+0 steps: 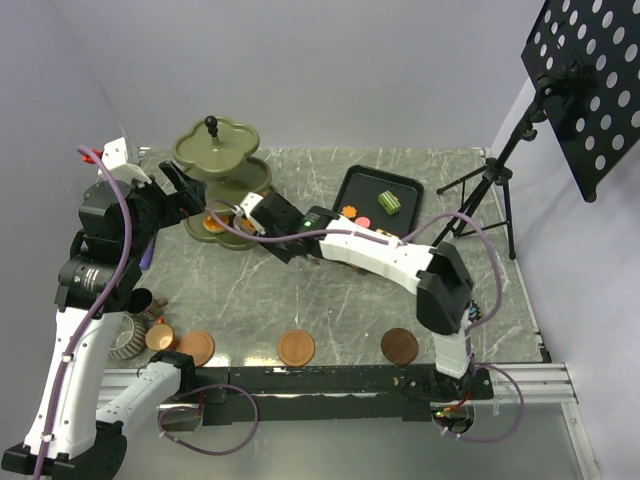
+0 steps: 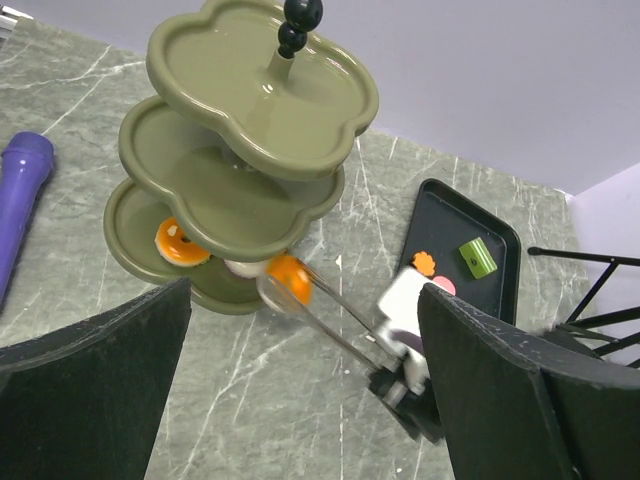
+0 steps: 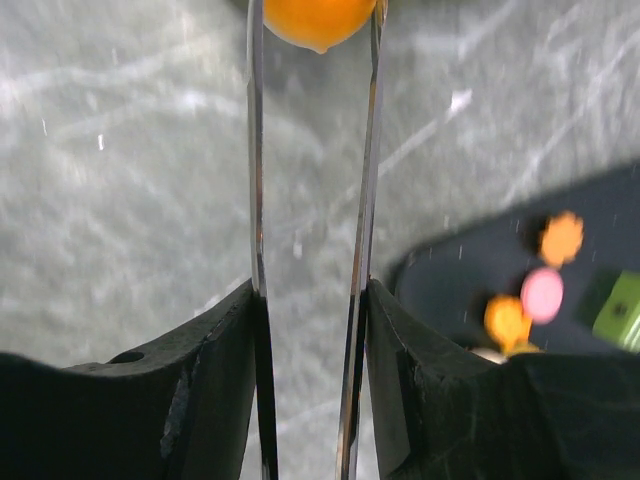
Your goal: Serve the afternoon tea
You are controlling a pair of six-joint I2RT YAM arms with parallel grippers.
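The right gripper (image 3: pixel 310 292) is partly closed, its fingers squeezing the metal tongs (image 3: pixel 256 150) from both sides. The tong tips pinch an orange pastry (image 3: pixel 312 18), held at the rim of the bottom tier of the olive-green stand (image 2: pixel 250 110), where a second orange pastry (image 2: pixel 180 243) sits. The left gripper (image 2: pixel 305 295) hovers nearby, spread wide and empty.

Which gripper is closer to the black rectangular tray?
Right. The right gripper, clamping metal tongs, sits between the olive-green three-tier stand and the black tray; the left gripper is beyond the stand.
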